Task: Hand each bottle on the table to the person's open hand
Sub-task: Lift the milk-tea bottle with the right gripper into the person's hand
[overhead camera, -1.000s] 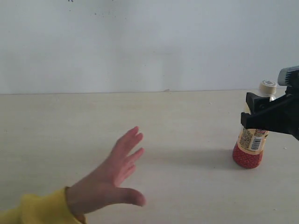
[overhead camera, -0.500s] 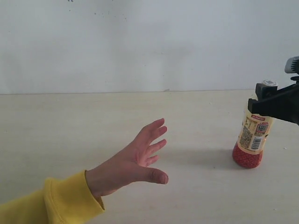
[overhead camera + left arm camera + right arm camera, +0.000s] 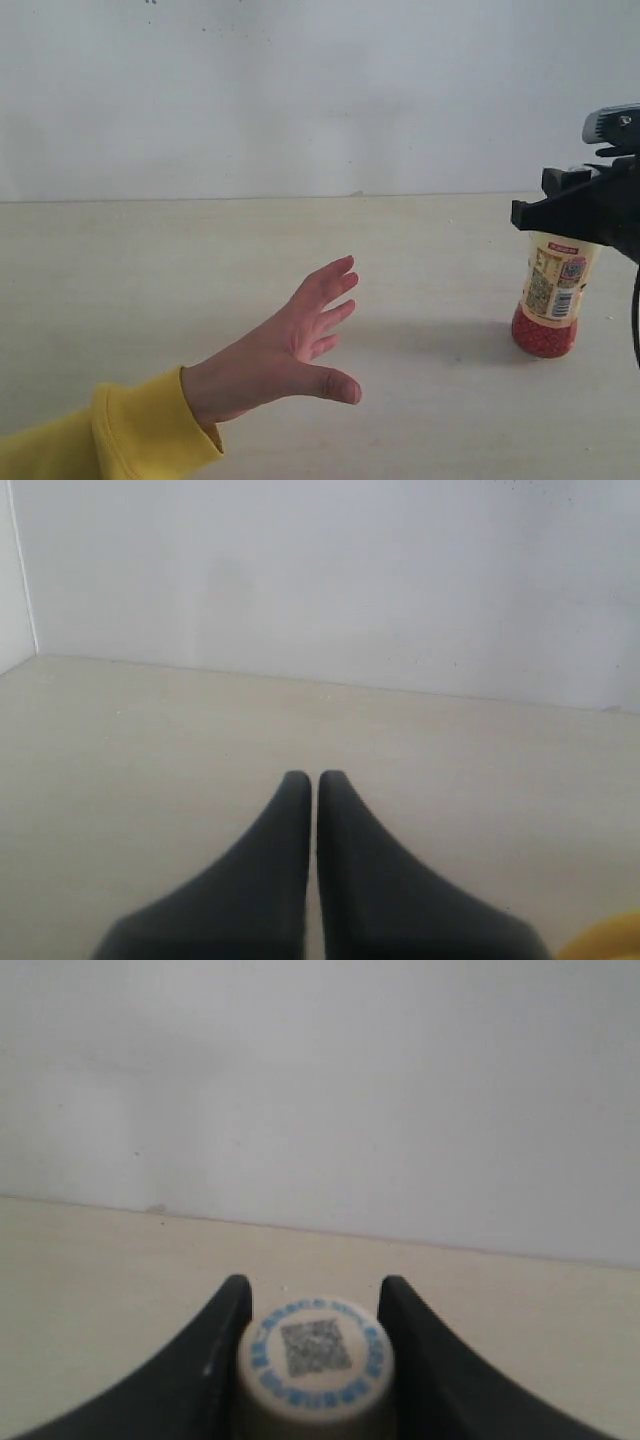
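The yellowish bottle [image 3: 555, 300] with a red base stands upright at the table's [image 3: 150, 270] right end. My right gripper [image 3: 570, 212] is shut on its neck from the side, hiding the cap in the exterior view. The right wrist view shows the white cap [image 3: 316, 1355] pressed between both fingers of that gripper [image 3: 314, 1295]. The person's open hand [image 3: 290, 350], fingers spread and with a yellow cuff, hovers left of centre, well apart from the bottle. My left gripper [image 3: 311, 777] is shut on nothing. The other two bottles are out of view.
A plain white wall [image 3: 300, 90] runs behind the table. A patch of yellow sleeve [image 3: 610, 942] shows at the edge of the left wrist view. Bare tabletop lies between hand and bottle.
The hand rose and moved right, then held still. The right gripper closed over the bottle's top, and the bottle shifted slightly to the right with it.
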